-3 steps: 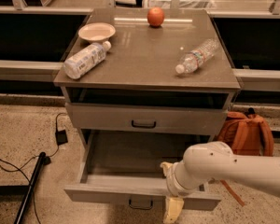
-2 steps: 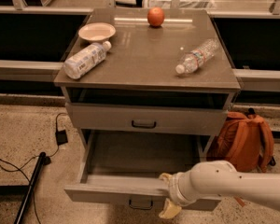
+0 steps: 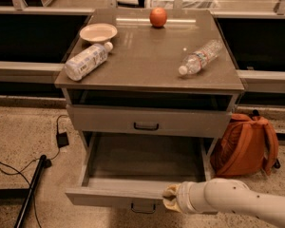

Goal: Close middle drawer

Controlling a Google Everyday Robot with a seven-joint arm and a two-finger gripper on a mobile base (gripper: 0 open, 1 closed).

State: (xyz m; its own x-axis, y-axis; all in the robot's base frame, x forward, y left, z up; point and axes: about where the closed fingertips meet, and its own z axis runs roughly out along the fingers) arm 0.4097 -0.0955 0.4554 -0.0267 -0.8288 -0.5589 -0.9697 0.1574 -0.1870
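Note:
The middle drawer (image 3: 118, 194) is pulled far out of the grey cabinet, and its inside looks empty. Its small dark loop handle (image 3: 143, 206) is at the centre of the front. My gripper (image 3: 171, 197) is at the front panel of the drawer, just right of the handle and against the panel's upper edge. My white arm (image 3: 237, 203) comes in from the lower right. The drawer above it (image 3: 147, 122) has its own dark handle and sits nearly flush with the cabinet.
On the cabinet top (image 3: 147, 56) are a plate (image 3: 98, 32), an orange fruit (image 3: 158, 17) and two lying plastic bottles (image 3: 85, 61) (image 3: 199, 57). An orange backpack (image 3: 244, 144) leans at the cabinet's right. Cables and a dark pole (image 3: 31, 189) lie on the floor at the left.
My arm has dropped lower and swung toward the lower right. The gripper has moved down to the drawer front's upper edge. The drawer stands about as far out.

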